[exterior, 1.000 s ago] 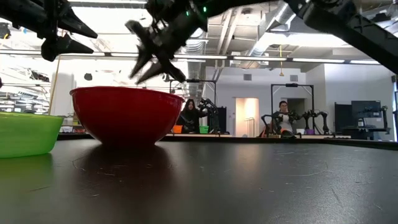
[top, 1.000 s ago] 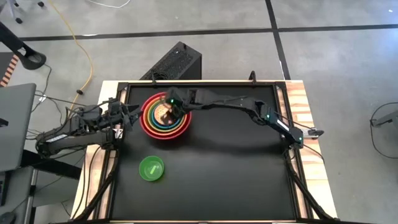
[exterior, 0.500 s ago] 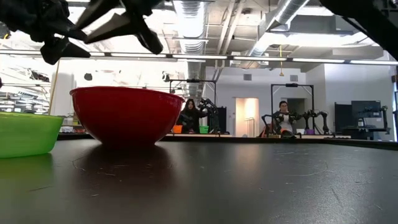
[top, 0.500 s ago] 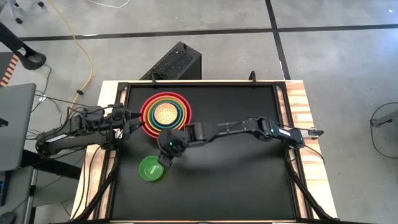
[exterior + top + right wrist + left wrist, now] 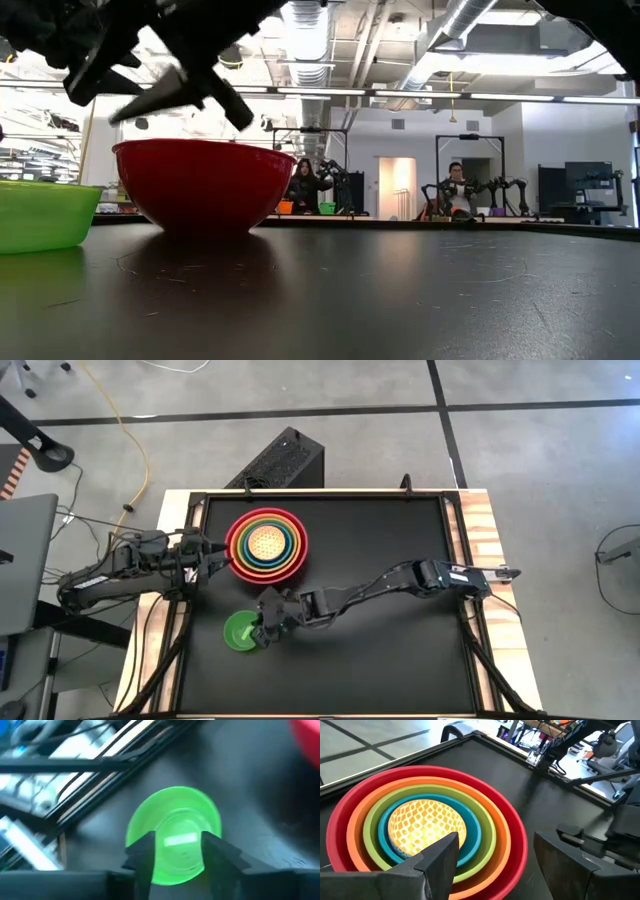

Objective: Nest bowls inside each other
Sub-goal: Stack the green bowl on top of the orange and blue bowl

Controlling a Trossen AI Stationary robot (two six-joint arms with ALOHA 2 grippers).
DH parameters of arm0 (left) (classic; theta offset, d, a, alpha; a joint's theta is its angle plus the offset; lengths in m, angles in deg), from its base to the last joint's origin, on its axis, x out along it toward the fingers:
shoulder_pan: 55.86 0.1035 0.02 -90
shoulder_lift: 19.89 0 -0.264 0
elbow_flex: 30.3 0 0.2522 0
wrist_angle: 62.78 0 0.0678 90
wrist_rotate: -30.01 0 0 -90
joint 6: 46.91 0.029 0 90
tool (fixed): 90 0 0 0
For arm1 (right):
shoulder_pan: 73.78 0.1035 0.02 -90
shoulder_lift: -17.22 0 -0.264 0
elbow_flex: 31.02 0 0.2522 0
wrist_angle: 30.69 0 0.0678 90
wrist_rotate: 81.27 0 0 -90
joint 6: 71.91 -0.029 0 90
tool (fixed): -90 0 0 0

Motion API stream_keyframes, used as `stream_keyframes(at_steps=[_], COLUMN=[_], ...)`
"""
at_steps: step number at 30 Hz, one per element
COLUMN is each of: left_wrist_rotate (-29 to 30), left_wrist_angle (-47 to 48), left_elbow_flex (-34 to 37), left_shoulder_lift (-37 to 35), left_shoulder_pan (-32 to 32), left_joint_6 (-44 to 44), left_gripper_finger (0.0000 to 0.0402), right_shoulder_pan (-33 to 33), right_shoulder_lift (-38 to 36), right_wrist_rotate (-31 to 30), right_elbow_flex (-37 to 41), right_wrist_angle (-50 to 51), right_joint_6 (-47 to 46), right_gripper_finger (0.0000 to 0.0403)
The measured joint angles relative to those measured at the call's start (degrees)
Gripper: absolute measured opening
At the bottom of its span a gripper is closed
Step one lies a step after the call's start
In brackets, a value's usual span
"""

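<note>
Five bowls sit nested at the table's far left: a red bowl (image 5: 266, 545) outermost, then orange, yellow-green and blue, with a dotted yellow-orange bowl (image 5: 426, 826) innermost. A small bright green bowl (image 5: 240, 632) stands alone on the mat nearer the front edge, on its base. My right gripper (image 5: 266, 622) hovers open above the green bowl (image 5: 172, 840), one finger over each side of it, well clear of its rim in the low view (image 5: 180, 85). My left gripper (image 5: 495, 850) waits open just left of the red bowl (image 5: 517, 837).
The black mat (image 5: 380, 650) stretches bare to the right of the bowls. The table's raised frame (image 5: 190, 610) runs close along the left of the green bowl. People and other robot arms show in the room beyond the table (image 5: 455, 190).
My right gripper has swung from over the nested stack toward the table's near edge and slightly down, ending above the green bowl. The bowls have stayed where they were.
</note>
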Motion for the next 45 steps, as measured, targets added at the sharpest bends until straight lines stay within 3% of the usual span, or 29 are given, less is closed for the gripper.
stream_keyframes(at_steps=[3, 7, 15, 19, 21, 25, 29, 38, 42, 45], left_wrist_rotate=[0.2, 0.7, 1.7, 1.7, 1.7, 1.6, 1.5, -0.3, -1.0, -5.5], left_wrist_angle=[0.0, 0.6, 1.4, 1.5, 1.7, 2.5, 2.9, 3.0, 4.8, 6.1], left_elbow_flex=[0.0, 0.0, 0.0, 0.0, 0.0, 0.0, 0.0, 0.0, 0.0, 0.0], left_shoulder_lift=[0.0, 0.0, 0.0, 0.0, 0.0, 0.0, 0.0, 0.0, 0.0, 0.0], left_shoulder_pan=[0.0, 0.0, 0.0, 0.0, 0.0, 0.0, 0.0, 0.0, 0.0, 0.0], left_joint_6=[-0.1, -0.6, -1.7, -1.8, -2.1, -2.9, -3.1, -3.1, -3.8, -5.4], left_gripper_finger=[0.0247, 0.0247, 0.0247, 0.0247, 0.0247, 0.0247, 0.0247, 0.0247, 0.0247, 0.0247], right_shoulder_pan=[0.7, 0.8, 0.9, 0.9, 0.9, 0.9, 1.0, 1.0, 1.0, 0.9], right_shoulder_lift=[-0.1, 0.0, -0.1, 3.5, 6.8, 10.9, 13.3, 15.1, 15.0, 15.0], right_wrist_rotate=[-5.6, -6.8, -9.5, -8.9, -7.4, -7.7, -8.5, -8.3, -6.6, -3.5], right_elbow_flex=[2.8, 5.8, 10.6, 10.9, 9.6, 4.5, 0.4, -3.6, -6.1, -8.0], right_wrist_angle=[-1.1, -2.6, -9.4, -16.8, -19.8, -15.0, -11.9, -13.6, -13.8, -13.7], right_joint_6=[-4.3, -5.2, -7.2, -7.8, -7.9, -8.8, -8.3, -1.5, -1.1, -1.0], right_gripper_finger=[0.0217, 0.0244, 0.0235, 0.0233, 0.0232, 0.0231, 0.021, 0.0088, 0.0078, 0.0084])
